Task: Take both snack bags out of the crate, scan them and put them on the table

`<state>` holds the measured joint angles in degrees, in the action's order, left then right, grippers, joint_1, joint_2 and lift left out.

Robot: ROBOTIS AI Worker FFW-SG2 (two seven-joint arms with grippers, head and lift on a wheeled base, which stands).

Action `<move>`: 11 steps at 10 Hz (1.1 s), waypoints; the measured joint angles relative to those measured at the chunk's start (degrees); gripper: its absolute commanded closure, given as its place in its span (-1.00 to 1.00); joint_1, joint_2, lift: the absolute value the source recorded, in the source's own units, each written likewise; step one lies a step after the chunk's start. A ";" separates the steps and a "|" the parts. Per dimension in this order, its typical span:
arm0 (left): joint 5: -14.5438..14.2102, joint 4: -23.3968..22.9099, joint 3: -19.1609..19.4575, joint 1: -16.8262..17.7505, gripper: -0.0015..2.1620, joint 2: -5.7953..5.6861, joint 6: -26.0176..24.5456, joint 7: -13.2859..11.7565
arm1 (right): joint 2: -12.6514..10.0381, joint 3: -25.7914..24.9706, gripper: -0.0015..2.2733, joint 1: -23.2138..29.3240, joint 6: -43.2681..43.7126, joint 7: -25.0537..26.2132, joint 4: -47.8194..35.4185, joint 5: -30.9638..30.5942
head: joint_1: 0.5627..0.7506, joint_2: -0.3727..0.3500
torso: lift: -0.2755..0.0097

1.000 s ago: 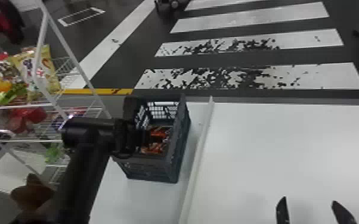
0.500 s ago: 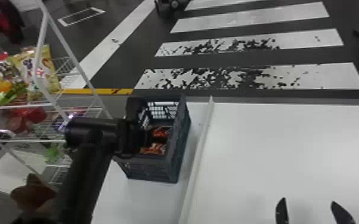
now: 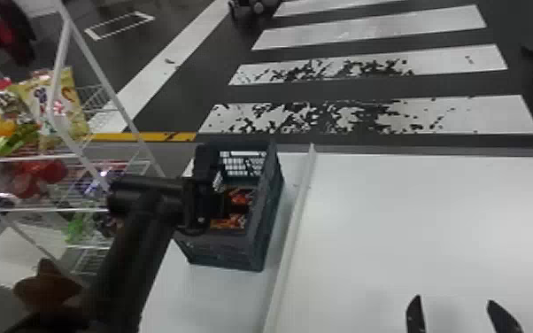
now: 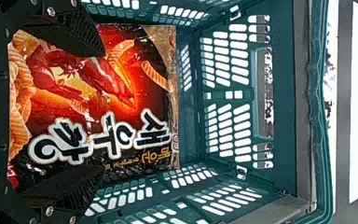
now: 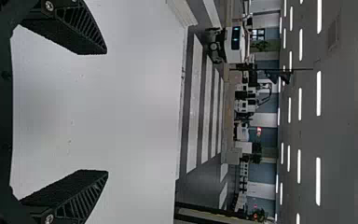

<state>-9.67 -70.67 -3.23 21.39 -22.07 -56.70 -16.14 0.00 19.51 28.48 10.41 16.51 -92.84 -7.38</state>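
We see one crate (image 3: 272,212) with one snack bag (image 4: 88,93) we can count in it, black with a red and orange print; whether a second lies beneath we cannot tell. Two grippers show: the left gripper (image 3: 234,207) reaches into the crate, its jaws wide, one by each edge of the bag; the right gripper (image 3: 455,299) is above the desk (image 3: 411,221), its two jaws wide apart with nothing between them. The desk is white, with one raised strip (image 3: 291,248) beside the crate. To the left we have one wire rack (image 3: 119,108) with two packets (image 3: 0,117) upright on its upper shelf, and beyond, a dark floor (image 3: 367,88) with four broad white stripes.
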 measured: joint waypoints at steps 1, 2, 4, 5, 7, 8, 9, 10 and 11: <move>0.00 1.32 -0.50 0.29 -0.87 0.01 0.91 -0.21 | 0.00 0.00 -0.93 0.00 0.00 -0.44 0.06 0.06 | 0.41 0.97 | 0.28; 0.23 2.70 -1.04 0.72 -0.87 0.00 1.48 -1.04 | 0.00 0.00 -0.93 0.01 0.00 -0.61 0.09 0.20 | 0.41 0.96 | 0.28; 0.99 6.33 -2.69 2.15 -0.78 -0.05 2.05 -1.72 | 0.00 0.00 -0.93 -0.01 0.00 -1.00 0.12 0.32 | 0.41 0.97 | 0.28; 1.09 7.57 -2.99 2.52 -0.54 -0.06 2.82 -1.92 | 0.00 0.00 -0.93 -0.01 0.00 -1.27 0.12 0.59 | 0.41 0.98 | 0.28; 2.38 9.34 -3.85 3.45 0.98 -0.06 4.68 -2.14 | 0.00 -0.03 -0.93 -0.01 0.07 -1.32 0.12 0.95 | 0.41 0.99 | 0.28; 3.19 9.35 -4.13 3.46 0.98 0.11 5.71 1.67 | 0.00 -0.03 -0.93 0.00 0.07 -1.31 0.12 0.96 | 0.41 1.00 | 0.28; 3.42 8.91 -4.18 3.13 0.98 0.15 6.64 2.51 | 0.00 -0.06 -0.93 0.04 0.13 -1.31 0.12 0.97 | 0.41 1.00 | 0.28; 3.50 8.14 -4.04 2.56 0.98 0.17 7.27 2.63 | 0.00 -0.12 -0.93 0.08 0.14 -1.31 0.11 0.97 | 0.41 1.00 | 0.28; 3.42 6.71 -3.45 1.93 0.98 0.17 7.20 2.18 | 0.00 -0.17 -0.93 0.09 0.14 -1.31 0.11 0.97 | 0.41 1.00 | 0.28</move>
<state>-6.25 -63.96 -6.68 23.31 -21.91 -49.50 -13.96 0.00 19.34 28.57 10.54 15.20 -92.72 -6.41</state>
